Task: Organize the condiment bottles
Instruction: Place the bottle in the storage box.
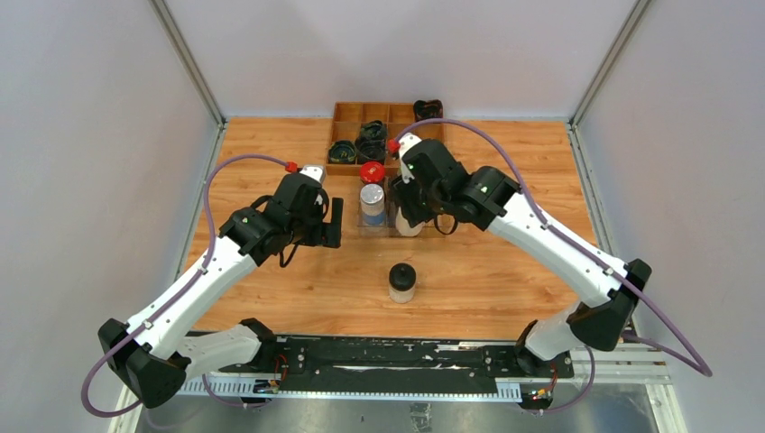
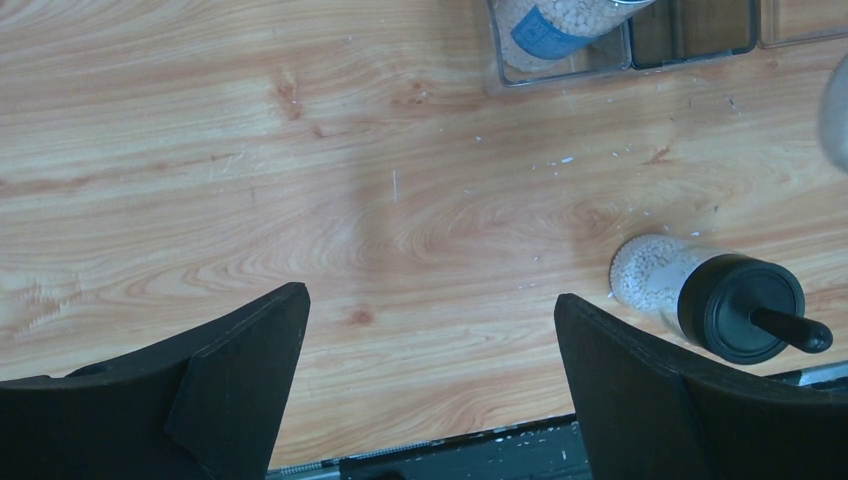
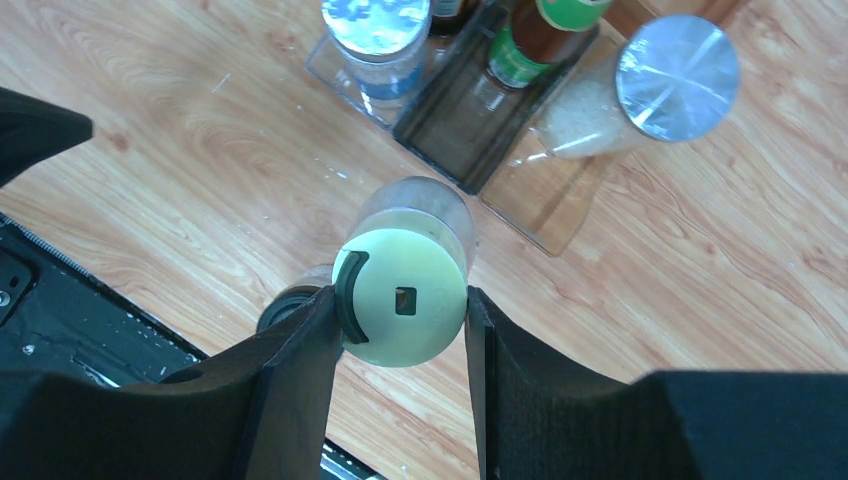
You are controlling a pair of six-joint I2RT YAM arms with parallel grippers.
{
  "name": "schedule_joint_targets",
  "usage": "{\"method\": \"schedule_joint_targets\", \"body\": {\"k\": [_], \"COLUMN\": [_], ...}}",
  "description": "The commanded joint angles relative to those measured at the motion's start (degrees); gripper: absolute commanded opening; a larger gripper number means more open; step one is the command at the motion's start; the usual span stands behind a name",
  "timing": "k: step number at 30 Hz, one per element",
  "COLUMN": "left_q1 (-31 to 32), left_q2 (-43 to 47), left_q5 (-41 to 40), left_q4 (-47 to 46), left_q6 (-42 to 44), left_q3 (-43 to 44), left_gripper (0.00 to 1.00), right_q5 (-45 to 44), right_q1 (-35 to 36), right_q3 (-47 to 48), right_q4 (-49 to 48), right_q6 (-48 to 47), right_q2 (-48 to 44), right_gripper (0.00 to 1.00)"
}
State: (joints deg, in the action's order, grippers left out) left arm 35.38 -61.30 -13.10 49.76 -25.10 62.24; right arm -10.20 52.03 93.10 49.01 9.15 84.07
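Carefully, with my right gripper [image 3: 401, 302] clamping the pale-yellow-capped jar [image 3: 418, 212], I should lower it upright into the clear tray [image 3: 540, 228] toward the far edge; left gripper [image 2: 430, 325] released.

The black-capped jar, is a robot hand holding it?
No, the black-capped jar stands by itself on the wooden table in the top view, with nothing gripping it.

bench [image 1: 271, 271]: wood grain | wooden divided box [image 1: 348, 114]: far edge, centre | dark coiled bundles [image 1: 343, 152]: in box compartments | clear tray [image 3: 545, 235]: mid-bench, near side of box
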Motion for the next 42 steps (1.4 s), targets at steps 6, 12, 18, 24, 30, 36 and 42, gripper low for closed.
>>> {"method": "schedule_joint_targets", "body": {"k": [6,12,18,24,30,36,42], "left_q1": [-0.3,-0.3,-0.3,-0.3,-0.3,-0.2,-0.3], "left_q2": [0.1,-0.2,-0.8,-1.3,-1.2,-1.1,-1.6], "left_q5": [0.2,0.4,0.8,1.4,1.5,1.4,1.4], "left_q4": [-0.4,-0.5,-0.5,-0.4,-0.5,-0.4,-0.5], "left_q6": [0.4,0.4,0.4,0.9,1.4,1.7,1.8], "left_q3": [0.1,0.4,0.7,1.3,1.4,1.2,1.3], "left_gripper": [1.0,1.0,1.0,1.0,1.0,1.0,1.0], "right_q5": [2.7,5.3,5.9,8.1,9.3,9.3,13.5], "right_q1": [-7.8,-14.5,-23.5,-29.7,-33.7,-33.7,-33.7], "right_q3": [-3.7,-7.6,-10.6,-9.9,-5.6,-1.7,-0.2], "right_q4": [4.1,4.5,4.8,3.8,3.2,2.8,1.1], "right_q6": [-2.5,-3.9,-6.1,-5.9,-5.2,-5.3,-3.9], "right_q2": [-8.0,-12.1,-14.6,-12.7,-8.6,-4.6,-1.5], "right_gripper": [0.45,0.45,0.45,0.45,0.44,0.44,0.43]}}
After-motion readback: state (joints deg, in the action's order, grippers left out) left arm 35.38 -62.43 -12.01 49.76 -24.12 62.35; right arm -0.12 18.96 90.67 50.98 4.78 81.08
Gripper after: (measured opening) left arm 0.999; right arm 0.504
